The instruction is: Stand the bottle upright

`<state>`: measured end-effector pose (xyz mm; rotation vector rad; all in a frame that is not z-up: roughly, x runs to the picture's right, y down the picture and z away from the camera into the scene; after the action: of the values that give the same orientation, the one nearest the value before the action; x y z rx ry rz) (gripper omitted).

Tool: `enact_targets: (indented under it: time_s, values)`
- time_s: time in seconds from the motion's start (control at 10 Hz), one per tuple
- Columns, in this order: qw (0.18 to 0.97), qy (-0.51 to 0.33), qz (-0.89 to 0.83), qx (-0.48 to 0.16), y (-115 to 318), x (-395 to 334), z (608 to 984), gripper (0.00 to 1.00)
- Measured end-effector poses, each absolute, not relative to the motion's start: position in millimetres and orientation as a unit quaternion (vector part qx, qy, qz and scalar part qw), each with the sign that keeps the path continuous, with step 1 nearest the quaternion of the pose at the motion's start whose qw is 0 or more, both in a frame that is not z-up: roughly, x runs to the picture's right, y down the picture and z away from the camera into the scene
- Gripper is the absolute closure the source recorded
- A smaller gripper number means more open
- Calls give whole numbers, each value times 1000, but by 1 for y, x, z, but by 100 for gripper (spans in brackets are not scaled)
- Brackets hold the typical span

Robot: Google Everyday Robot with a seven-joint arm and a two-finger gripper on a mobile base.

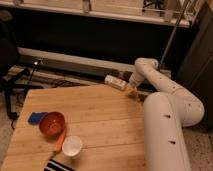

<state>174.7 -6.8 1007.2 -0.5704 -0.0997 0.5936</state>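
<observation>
The bottle (115, 82) is whitish with a pale label. It lies nearly on its side on the table's far edge, its right end tilted down. My gripper (130, 90) is at that lower right end, part open around the bottle where the orange-tan cap is. The white arm (167, 125) reaches in from the lower right and hides the table's right side.
The wooden table (95, 120) carries a red bowl (52, 123), a blue object (36, 118), an orange item (60, 141) and a white cup (71, 146) at its front left. A dark striped thing (61, 166) sits at the near edge. A metal pole (172, 37) stands behind.
</observation>
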Motion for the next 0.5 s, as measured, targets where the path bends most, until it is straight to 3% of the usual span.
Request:
enact_targets:
  time_s: [0.4,0.5]
  values:
    - [909,-57,294,-291,-5,185,1012,43]
    - [908,-60,294,-294,-5,185,1013,47]
